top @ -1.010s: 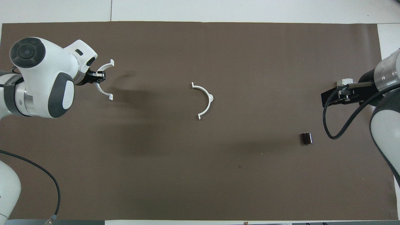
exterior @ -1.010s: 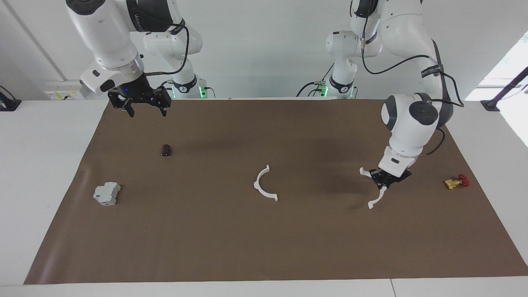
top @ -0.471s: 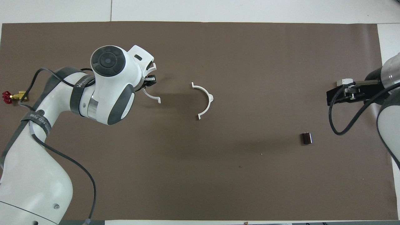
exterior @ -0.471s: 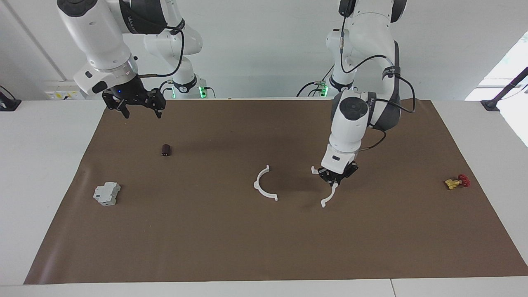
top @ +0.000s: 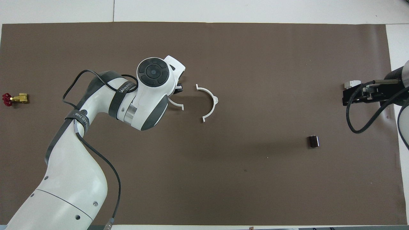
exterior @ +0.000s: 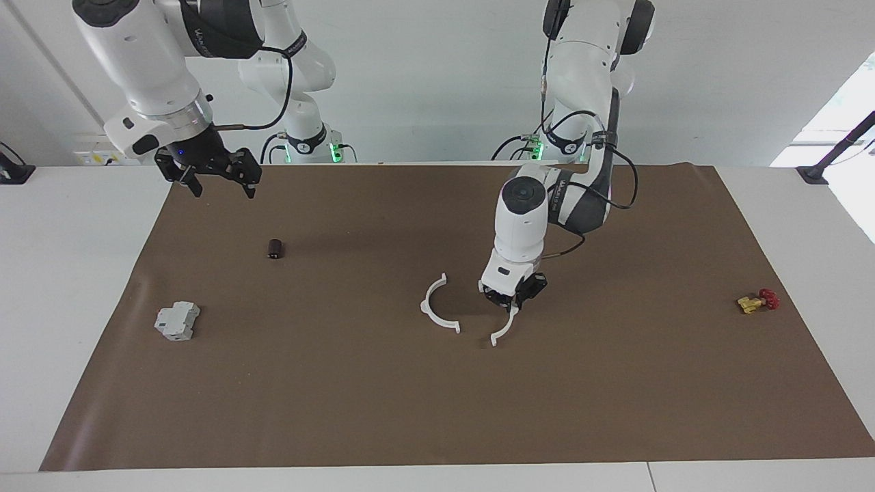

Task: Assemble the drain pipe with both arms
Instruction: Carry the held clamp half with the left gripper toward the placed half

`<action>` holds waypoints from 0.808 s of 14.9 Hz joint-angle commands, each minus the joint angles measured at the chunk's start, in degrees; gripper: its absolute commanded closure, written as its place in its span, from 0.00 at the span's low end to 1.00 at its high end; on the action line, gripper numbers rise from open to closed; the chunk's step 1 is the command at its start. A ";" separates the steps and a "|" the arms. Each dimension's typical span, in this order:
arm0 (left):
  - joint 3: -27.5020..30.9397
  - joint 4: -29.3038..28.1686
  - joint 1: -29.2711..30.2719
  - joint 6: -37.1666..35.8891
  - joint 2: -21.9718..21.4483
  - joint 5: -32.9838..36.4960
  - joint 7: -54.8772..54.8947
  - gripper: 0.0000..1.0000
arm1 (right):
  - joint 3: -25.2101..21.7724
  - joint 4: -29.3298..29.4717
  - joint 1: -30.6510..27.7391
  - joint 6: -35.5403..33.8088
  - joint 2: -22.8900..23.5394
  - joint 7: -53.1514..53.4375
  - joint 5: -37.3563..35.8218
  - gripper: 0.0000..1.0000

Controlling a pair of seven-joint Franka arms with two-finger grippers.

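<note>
Gripping held arc [exterior: 504, 333], left claw [exterior: 511, 298]

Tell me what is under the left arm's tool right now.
The left tool grips a thin white plastic half-ring arc, hanging over bare brown table mat beside the second white arc lying there. In the overhead view the arm's wrist covers the held arc's upper end.

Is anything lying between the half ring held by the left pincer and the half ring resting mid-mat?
Nothing visible. The left pincer holds its half ring beside the resting half ring, with only bare brown mat between them. The right pincer waits over the mat's edge.
</note>
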 commanded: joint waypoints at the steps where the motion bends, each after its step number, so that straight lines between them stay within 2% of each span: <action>1: 0.79 0.72 -1.86 0.42 0.74 1.73 -1.28 1.00 | 0.51 -0.43 -0.87 0.88 -0.07 -2.65 0.54 0.00; 5: 0.70 -0.87 -3.09 3.40 0.65 1.73 -1.72 1.00 | 0.51 -0.43 -0.87 0.70 -0.16 -3.97 0.54 0.00; 12: 0.61 -2.45 -4.94 3.32 0.48 1.65 -4.27 1.00 | 0.43 -0.52 -0.96 0.70 -0.16 -4.06 0.54 0.00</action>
